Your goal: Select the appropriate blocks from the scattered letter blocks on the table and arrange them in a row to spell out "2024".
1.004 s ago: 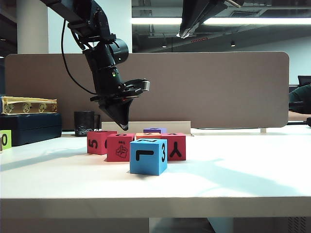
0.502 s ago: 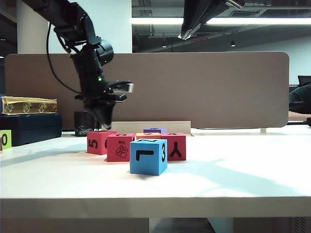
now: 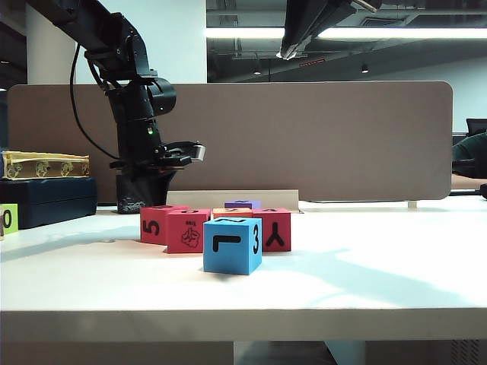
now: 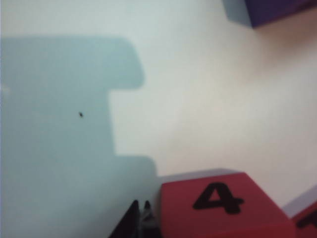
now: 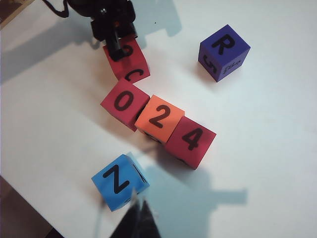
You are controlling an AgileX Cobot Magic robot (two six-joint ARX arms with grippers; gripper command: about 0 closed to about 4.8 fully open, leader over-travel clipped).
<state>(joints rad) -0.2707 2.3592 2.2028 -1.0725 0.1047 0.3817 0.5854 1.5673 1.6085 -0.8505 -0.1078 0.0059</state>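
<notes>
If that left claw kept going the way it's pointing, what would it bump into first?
Most likely the bare white table: the shut left gripper points down at it, tips close beside the red block marked 4. Depth is unclear, so it might graze that block's edge.

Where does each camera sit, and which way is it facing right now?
Exterior: low off the table front, facing the brown divider; left gripper at the left end of the row.
Left wrist: close over the table, looking down at a red block; jaws shut.
Right wrist: high, looking down on the row; right gripper shut.
Shared: exterior and right wrist both show the blue block.
</notes>
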